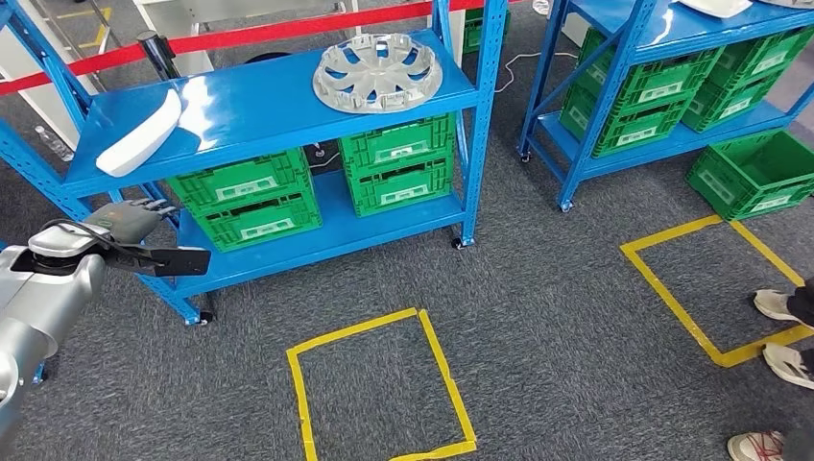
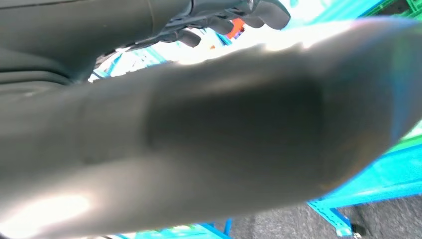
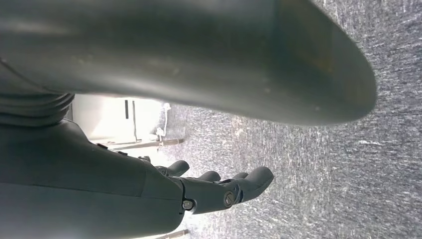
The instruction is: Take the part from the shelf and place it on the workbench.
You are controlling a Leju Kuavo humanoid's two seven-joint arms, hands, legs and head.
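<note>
Still short of the shelf (image 1: 269, 106), our left hand (image 1: 125, 223) hung open and empty below the white part (image 1: 139, 134), which lay on top, long axis slanting away; right hand (image 3: 219, 191) open

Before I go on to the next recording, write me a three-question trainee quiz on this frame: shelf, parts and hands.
1. True or false: the silver wheel cover lies on the top level of the near blue shelf.
2. Which part lies nearest the left hand?
A. the wheel cover
B. the long white part
C. a green crate
3. Fill in: the right hand hangs over grey ____, holding nothing.

Key
1. True; it sits toward the shelf's right end.
2. B; the white part lies at the top level's left end, just above the hand, which is not touching it.
3. Carpet; its fingers are held open.
</note>
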